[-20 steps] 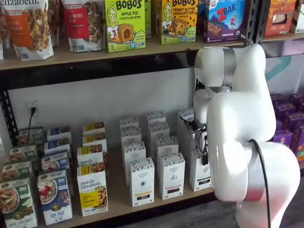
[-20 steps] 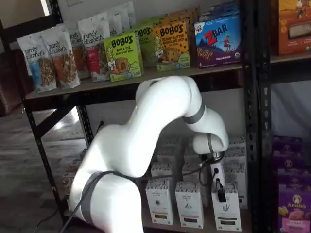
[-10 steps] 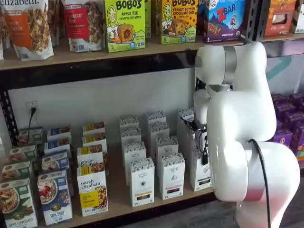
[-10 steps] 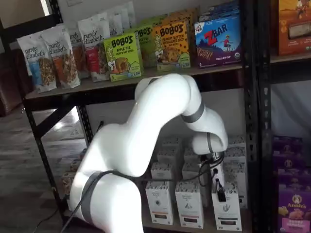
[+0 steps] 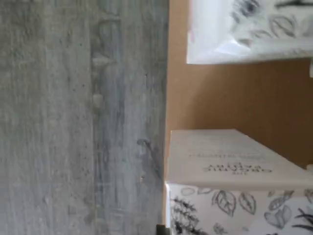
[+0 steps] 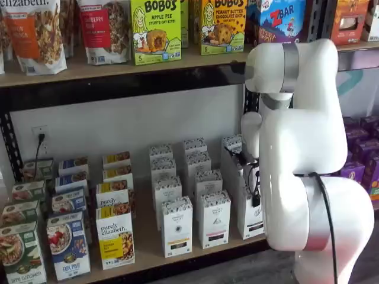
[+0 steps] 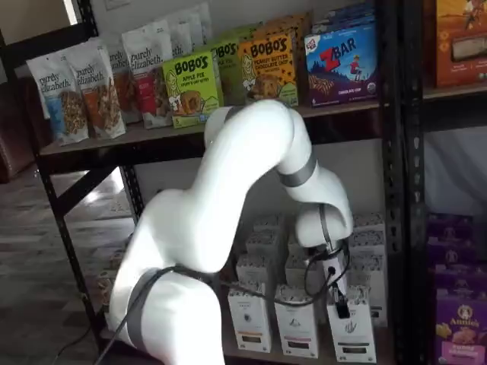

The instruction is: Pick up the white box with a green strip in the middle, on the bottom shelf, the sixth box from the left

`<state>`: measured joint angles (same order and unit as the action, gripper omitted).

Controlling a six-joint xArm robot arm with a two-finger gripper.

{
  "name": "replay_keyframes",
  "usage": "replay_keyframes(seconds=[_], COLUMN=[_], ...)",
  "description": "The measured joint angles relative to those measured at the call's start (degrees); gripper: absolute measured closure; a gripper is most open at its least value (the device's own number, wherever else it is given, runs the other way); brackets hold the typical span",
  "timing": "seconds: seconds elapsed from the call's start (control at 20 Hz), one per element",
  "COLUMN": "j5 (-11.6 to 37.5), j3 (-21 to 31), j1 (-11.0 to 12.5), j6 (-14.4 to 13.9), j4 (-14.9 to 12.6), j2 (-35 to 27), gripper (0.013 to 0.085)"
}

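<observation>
One gripper (image 7: 340, 300) hangs at the white box (image 7: 351, 331), jaws unclear.

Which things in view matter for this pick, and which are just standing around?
For the job:
gripper, open or shut not readable
white box right beneath it
bottom shelf

Just standing by:
neighbouring leaf-print boxes
purely elizabeth boxes
Bobo's boxes
Zbar box
purple boxes
</observation>
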<state>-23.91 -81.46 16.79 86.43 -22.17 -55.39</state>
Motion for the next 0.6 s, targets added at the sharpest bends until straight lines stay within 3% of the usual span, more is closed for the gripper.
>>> replay_keyframes(seconds=[0.3,0.6], j5=[4.42,5.80], j3=[11.96,21.81], j1=[0.32,-0.51], j6=[-5.56,-7.65], j4=[-5.75,-6.90], j2=[8.16,16.81], gripper=[0.0450,0.0450])
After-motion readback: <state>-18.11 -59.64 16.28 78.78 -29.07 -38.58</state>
